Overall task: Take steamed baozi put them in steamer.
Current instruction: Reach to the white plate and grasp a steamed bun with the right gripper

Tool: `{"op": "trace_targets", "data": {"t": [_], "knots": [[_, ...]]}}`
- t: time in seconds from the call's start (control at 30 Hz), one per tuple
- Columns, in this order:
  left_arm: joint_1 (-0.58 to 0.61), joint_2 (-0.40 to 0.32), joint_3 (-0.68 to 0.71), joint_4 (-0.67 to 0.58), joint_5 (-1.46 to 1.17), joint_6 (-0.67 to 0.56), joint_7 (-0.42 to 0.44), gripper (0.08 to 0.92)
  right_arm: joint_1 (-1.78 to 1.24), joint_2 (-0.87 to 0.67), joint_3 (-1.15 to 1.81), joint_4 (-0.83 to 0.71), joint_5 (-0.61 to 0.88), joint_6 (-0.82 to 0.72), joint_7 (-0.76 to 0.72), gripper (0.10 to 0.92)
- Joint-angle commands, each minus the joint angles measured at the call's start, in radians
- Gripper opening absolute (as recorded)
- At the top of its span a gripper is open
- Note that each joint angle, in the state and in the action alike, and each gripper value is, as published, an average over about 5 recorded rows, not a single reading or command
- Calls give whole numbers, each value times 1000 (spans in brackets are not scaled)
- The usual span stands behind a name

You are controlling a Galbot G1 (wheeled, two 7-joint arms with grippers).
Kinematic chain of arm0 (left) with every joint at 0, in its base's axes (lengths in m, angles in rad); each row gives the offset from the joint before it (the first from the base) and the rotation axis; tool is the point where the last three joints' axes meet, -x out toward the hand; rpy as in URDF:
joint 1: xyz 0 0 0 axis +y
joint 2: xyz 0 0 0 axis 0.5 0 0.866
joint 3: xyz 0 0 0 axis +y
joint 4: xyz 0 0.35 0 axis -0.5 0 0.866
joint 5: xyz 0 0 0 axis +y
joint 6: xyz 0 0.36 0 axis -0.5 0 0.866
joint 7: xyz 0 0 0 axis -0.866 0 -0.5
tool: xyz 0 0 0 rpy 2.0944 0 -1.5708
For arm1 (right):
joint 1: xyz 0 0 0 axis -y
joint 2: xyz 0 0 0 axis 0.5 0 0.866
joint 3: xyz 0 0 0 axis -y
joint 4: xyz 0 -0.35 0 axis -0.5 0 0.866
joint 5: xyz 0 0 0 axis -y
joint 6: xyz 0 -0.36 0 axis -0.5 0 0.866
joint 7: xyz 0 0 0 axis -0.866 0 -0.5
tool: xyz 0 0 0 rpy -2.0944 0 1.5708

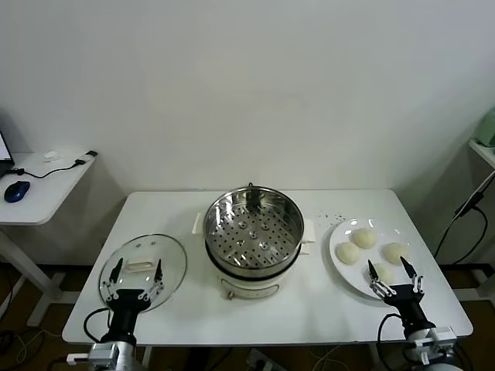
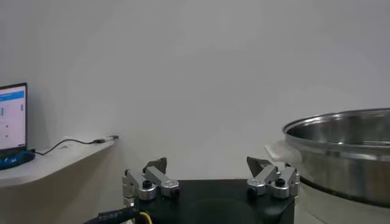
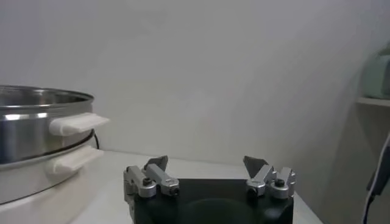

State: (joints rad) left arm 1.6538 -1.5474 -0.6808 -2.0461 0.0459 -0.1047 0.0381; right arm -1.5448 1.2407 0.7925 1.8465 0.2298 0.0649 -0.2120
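Note:
Several cream-white baozi (image 1: 364, 237) lie on a white plate (image 1: 337, 263) at the table's right; one baozi (image 1: 384, 273) is partly hidden behind my right gripper. The shiny steel steamer (image 1: 253, 224) with a perforated tray stands on a white base at the table's middle; it also shows in the left wrist view (image 2: 341, 152) and the right wrist view (image 3: 36, 122). My right gripper (image 1: 393, 270) is open and empty at the plate's near edge; it also shows in its wrist view (image 3: 206, 163). My left gripper (image 1: 137, 272) is open and empty over the glass lid; it also shows in its wrist view (image 2: 207, 164).
A round glass lid (image 1: 143, 270) with a white handle lies at the table's left front. A side desk (image 1: 42, 185) with a blue mouse (image 1: 15, 191) and a cable stands at the far left. A shelf (image 1: 483, 151) is at the far right.

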Motion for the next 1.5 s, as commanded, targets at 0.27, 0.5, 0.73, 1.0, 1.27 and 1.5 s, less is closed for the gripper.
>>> {"op": "trace_targets", "data": {"t": [0.27,0.5,0.73,1.0,1.27,1.5], "knots": [[10,13,10,10,0,-6,-18,823,113,-412,-1,-60,-192,-271,-308,823],[34,17,23,14,1,-21,-39,823,423,-751,-244,-297,-258,-267,-604,823],[50,7,28,32,25,-47,-63,823,1071,-827,-840,-596,-395,-120,-815,823],[44,3,22,33,18,-40,-60,823,1567,-646,-1356,-894,-484,-33,-922,823],[29,9,13,48,8,-19,-58,823,1652,-402,-1427,-1197,-557,50,-926,823],[-3,12,14,50,14,7,-56,823,1645,-250,-1377,-1380,-626,91,-926,823]]}}
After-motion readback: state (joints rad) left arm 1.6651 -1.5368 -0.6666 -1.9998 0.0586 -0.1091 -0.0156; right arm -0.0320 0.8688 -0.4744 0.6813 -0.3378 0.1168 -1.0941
